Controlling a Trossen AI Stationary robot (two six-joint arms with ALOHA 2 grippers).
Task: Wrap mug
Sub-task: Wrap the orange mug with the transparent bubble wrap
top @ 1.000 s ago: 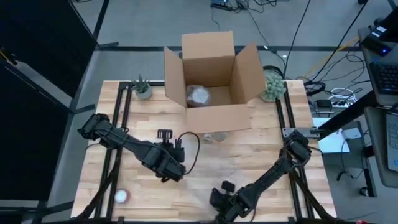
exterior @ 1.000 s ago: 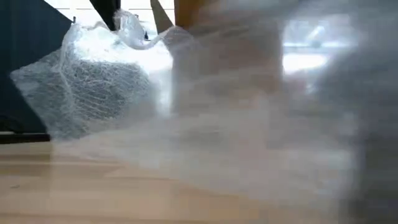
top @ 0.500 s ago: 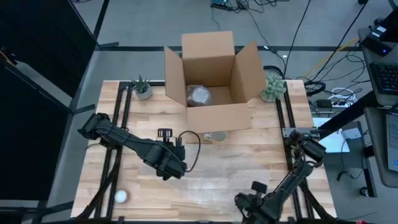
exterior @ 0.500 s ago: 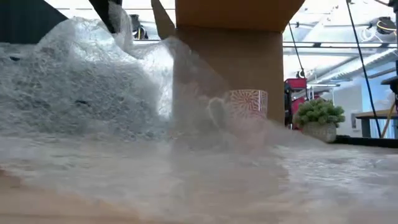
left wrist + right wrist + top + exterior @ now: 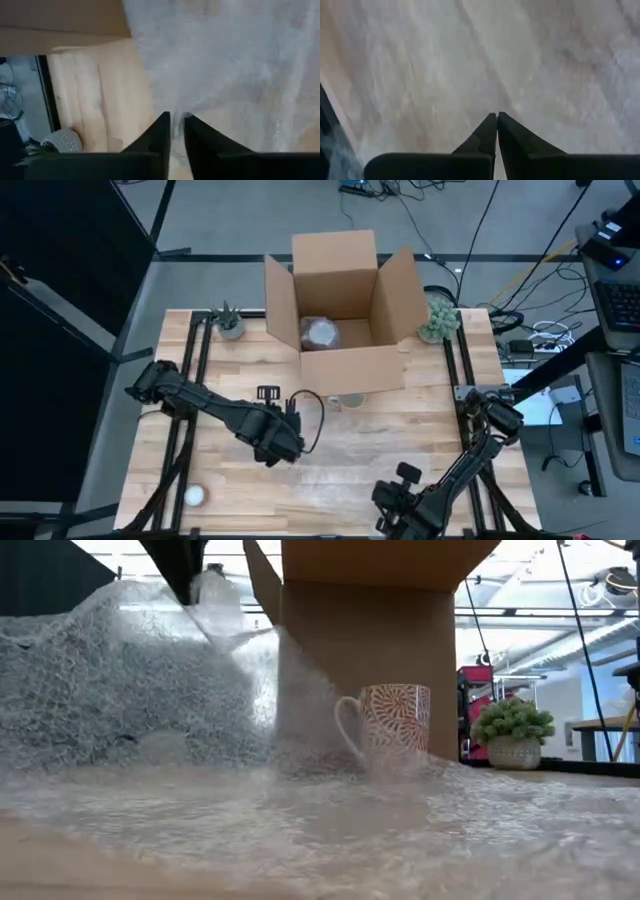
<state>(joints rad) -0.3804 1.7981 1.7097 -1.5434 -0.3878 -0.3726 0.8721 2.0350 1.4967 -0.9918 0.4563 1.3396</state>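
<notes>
Two arms low over the table, bubble wrap pinched.
Left gripper reaches mid-table, fingers nipped on the wrap's edge. Right gripper, fingers pressed together and empty, sits at the near edge. Mug stands upright just before the box.
</notes>
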